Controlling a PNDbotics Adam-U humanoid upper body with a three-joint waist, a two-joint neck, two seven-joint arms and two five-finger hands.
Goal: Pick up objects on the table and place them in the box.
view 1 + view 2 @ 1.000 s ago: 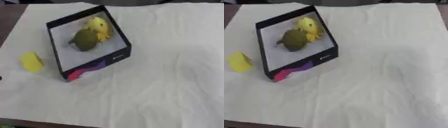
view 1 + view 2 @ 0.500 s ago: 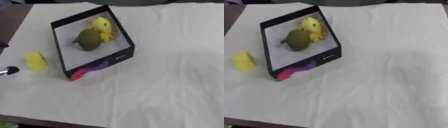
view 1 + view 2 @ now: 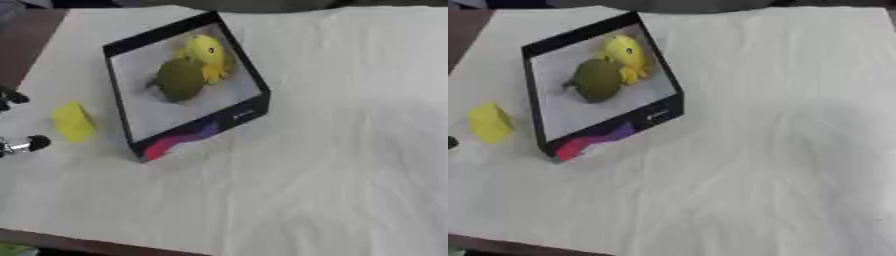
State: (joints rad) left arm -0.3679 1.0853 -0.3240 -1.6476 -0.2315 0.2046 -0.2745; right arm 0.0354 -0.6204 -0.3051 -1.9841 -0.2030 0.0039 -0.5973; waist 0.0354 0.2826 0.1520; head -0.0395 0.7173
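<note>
Left hand (image 3: 19,145) edged in — yellow block (image 3: 73,121), box (image 3: 249,107)

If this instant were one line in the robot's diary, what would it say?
left hand fingertips at left edge | yellow block on white cloth, outside black box | green fruit, yellow duck toy inside

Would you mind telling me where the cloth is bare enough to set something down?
The widest bare stretch is the white cloth right of the box and along the near edge. Left of the box is tight: the yellow block lies there, with the left hand at the edge. Inside the box, only the near and left floor is bare.
</note>
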